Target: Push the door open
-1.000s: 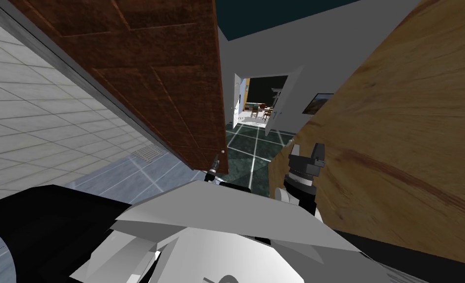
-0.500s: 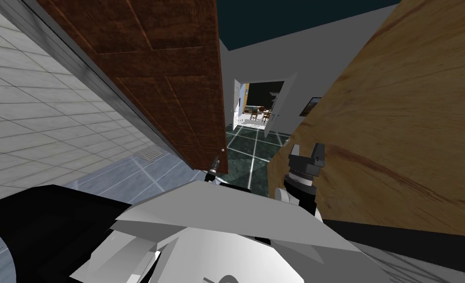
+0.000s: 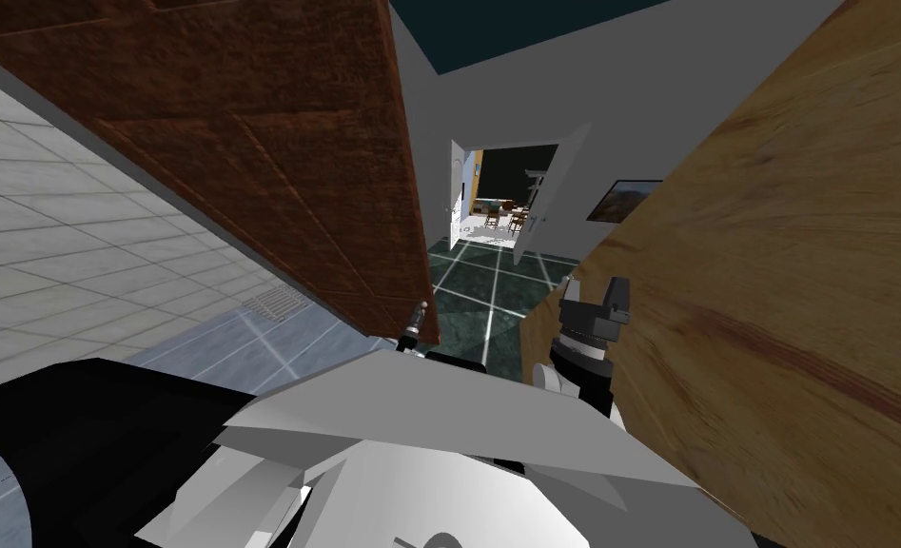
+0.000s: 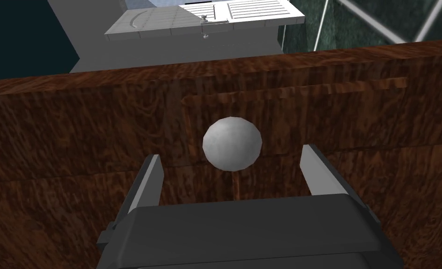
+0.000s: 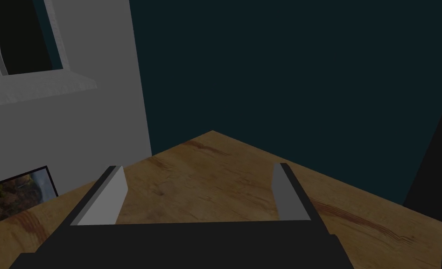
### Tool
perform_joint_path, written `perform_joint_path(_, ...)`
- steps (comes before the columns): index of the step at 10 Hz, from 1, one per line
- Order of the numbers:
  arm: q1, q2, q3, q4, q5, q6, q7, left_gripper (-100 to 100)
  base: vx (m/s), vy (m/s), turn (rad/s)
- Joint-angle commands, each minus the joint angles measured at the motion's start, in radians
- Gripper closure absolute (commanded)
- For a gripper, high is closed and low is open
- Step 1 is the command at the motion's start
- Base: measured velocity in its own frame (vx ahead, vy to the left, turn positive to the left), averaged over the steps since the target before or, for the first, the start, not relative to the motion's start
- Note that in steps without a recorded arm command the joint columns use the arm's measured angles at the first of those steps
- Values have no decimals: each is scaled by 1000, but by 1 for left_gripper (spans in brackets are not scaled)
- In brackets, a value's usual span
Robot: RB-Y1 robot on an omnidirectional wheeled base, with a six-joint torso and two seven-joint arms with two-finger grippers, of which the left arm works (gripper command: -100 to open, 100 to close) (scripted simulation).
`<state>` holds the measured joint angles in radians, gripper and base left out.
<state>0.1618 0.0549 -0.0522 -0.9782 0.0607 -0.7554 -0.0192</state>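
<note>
The dark brown door [image 3: 277, 143] is standing still ahead of the left gripper [image 4: 230, 156].
In the last moment its free edge has stayed about as far open, with no clear sign yet that the push is working. The door stands upright, its face towards the wide-spread fingers [image 4: 150, 180], with its round grey knob [image 4: 232, 142] just ahead between them. The right gripper [image 5: 199, 169] is spread too, beside a light wooden panel [image 5: 206, 187].

Head camera: steep down and forward, rolled, looking between brown door [image 3: 277, 143] on the left and light wooden panel [image 3: 791, 285] on the right. Left wrist camera: close to that door's face, square on its knob [image 4: 232, 142]. Right wrist camera: looks up along the same panel; framed picture [image 3: 624, 200] shared with head view.
</note>
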Motion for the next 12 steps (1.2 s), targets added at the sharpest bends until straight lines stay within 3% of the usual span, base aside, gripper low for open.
perform_joint_path(1, -8, -7, 5, 12, 1, -7, -2, -100, 196, -16, -18)
perform_joint_path(2, -5, -4, 3, 8, 1, -4, -1, -100, 77, -6, 14)
perform_joint_path(3, -5, -4, 3, 8, 1, -4, -1, 100, -15, -1, -10)
perform_joint_path(8, -5, -4, 3, 8, 1, -4, -1, 100, -13, 1, -3)
perform_joint_path(12, 0, 12, 32, 6, 3, 1, 0, 100, 162, -28, 44)
